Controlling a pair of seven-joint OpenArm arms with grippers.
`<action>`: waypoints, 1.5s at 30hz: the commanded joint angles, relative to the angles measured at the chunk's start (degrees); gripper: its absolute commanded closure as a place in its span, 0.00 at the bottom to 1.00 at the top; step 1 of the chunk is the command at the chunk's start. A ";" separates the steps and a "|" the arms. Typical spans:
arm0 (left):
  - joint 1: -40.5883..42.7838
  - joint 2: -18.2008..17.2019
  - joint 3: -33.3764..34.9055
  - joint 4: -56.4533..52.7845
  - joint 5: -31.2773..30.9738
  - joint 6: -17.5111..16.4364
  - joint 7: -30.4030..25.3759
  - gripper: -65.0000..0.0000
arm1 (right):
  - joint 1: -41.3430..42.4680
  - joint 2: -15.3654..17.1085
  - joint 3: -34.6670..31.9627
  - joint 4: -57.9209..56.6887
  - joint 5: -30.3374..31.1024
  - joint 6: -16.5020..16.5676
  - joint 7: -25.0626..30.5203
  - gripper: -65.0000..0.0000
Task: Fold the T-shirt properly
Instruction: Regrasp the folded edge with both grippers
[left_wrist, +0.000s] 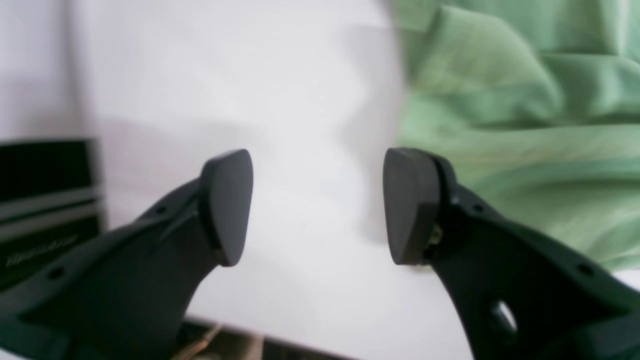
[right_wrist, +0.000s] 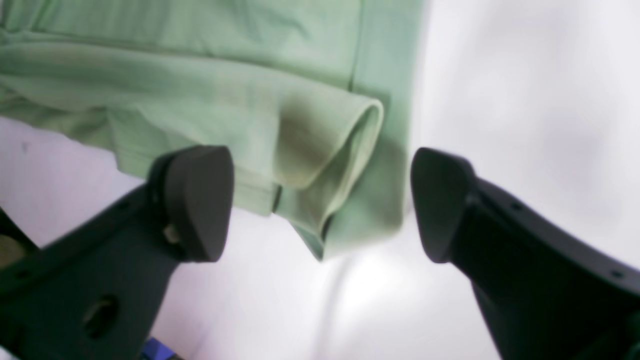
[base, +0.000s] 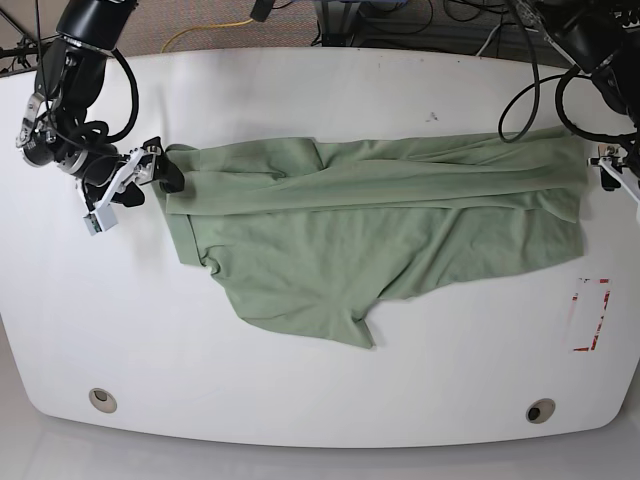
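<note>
Across the bench (base: 320, 400) we see the T-shirt (base: 370, 230) spanning between both wide, empty grippers: right gripper (right_wrist: 320, 205) over its corner, left gripper (left_wrist: 317, 207) beside its edge.

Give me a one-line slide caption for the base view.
Both grippers, left and right, stand open at opposite ends of the half-folded T-shirt on the white table.

Pale green T-shirt (base: 380, 220) lies half-folded lengthwise, wrinkled, on white table (base: 300, 90).

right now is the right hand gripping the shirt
No, in the right wrist view the right hand stands wide open, with the folded edge of the shirt lying loose between its fingers.
</note>
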 joint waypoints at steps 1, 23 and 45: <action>-0.33 0.67 0.02 1.56 -2.35 0.12 -0.52 0.40 | -0.23 0.35 0.21 4.35 1.43 0.34 1.36 0.26; 3.54 7.79 4.68 -8.64 1.52 0.12 -10.80 0.41 | 0.56 -15.39 -3.57 1.54 -39.45 0.34 15.86 0.33; 15.76 6.21 8.64 2.43 1.26 0.12 -10.63 0.40 | -19.49 -18.12 3.47 16.49 -39.54 0.34 15.86 0.62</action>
